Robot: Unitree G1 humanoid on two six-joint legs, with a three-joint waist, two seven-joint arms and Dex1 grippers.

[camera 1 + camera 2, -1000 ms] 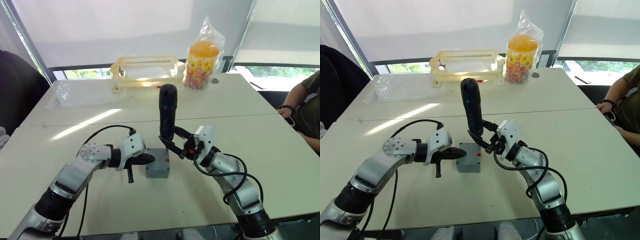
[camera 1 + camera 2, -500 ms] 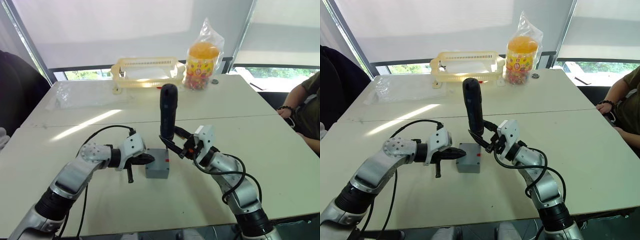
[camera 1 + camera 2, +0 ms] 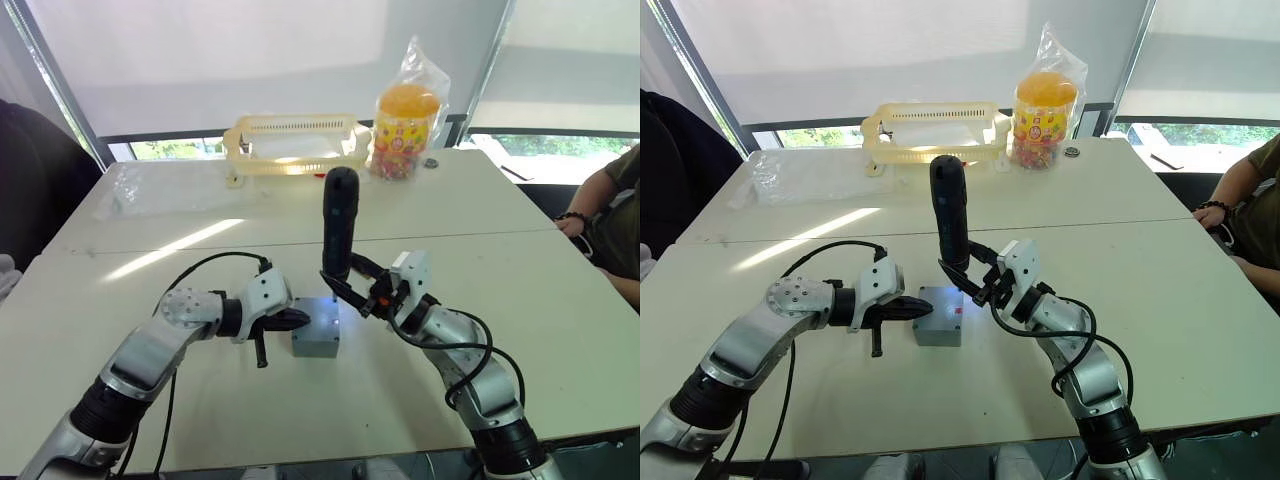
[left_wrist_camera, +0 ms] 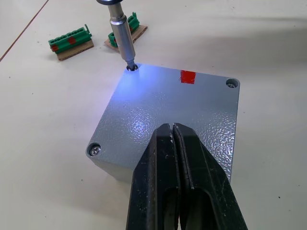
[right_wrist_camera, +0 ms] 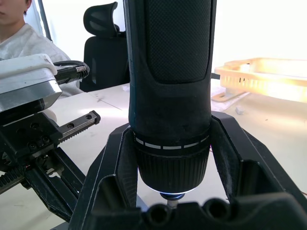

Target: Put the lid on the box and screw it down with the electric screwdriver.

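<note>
The grey lid (image 4: 172, 103) sits on top of the grey box (image 3: 316, 340) at the middle of the table, with a red mark and corner screws showing on it. My right gripper (image 3: 347, 287) is shut on the black electric screwdriver (image 3: 339, 225), which stands nearly upright. Its metal bit (image 4: 122, 40) rests in a corner screw hole of the lid, and the tip's white light shines on the lid. My left gripper (image 4: 173, 130) is shut, its fingertips reaching in from the side facing that arm to near the middle of the lid, with nothing between them.
Two green terminal blocks (image 4: 71, 42) lie on the table just past the box. At the far edge stand a yellow basket (image 3: 295, 140) and a bagged candy jar (image 3: 404, 120). A clear plastic bag (image 3: 140, 188) lies far left. A person (image 3: 610, 215) sits at the right.
The screwdriver has shifted slightly to the right in my right gripper, and its light now glows on the lid. My left gripper has stayed where it was.
</note>
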